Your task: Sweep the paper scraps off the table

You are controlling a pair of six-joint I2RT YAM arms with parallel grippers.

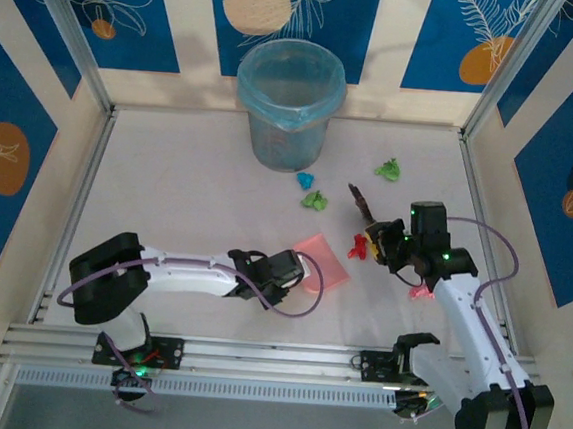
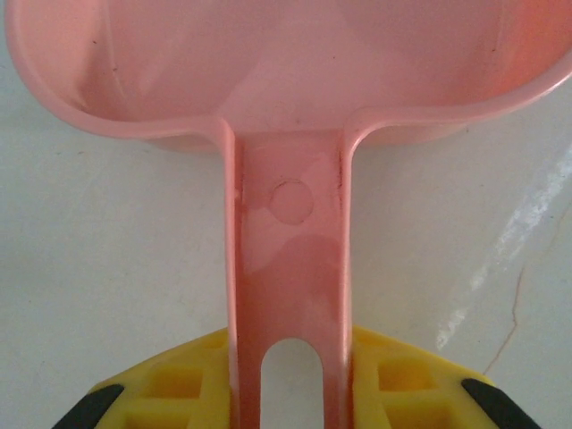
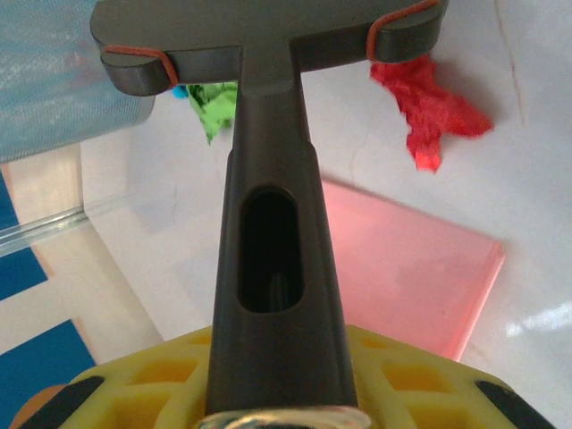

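Note:
Paper scraps lie on the table (image 1: 189, 186): a green one (image 1: 388, 168) far right, a cyan one (image 1: 305, 180) and a green one (image 1: 315, 200) near the bin, a red one (image 1: 358, 247) beside the dustpan, a pink one (image 1: 420, 291) by the right arm. My right gripper (image 1: 393, 240) (image 3: 277, 393) is shut on the dark brush handle (image 3: 273, 259); the brush head (image 3: 259, 36) sits just behind the red scrap (image 3: 429, 112). My left gripper (image 1: 283, 272) (image 2: 288, 393) is shut on the pink dustpan's handle (image 2: 288, 295), the pan (image 1: 320, 263) lying flat on the table.
A translucent blue bin (image 1: 289, 99) stands at the back centre. Aluminium rails (image 1: 254, 357) edge the table, and patterned walls close it in at the back and sides. In the right wrist view the dustpan's lip (image 3: 402, 277) lies just below the red scrap.

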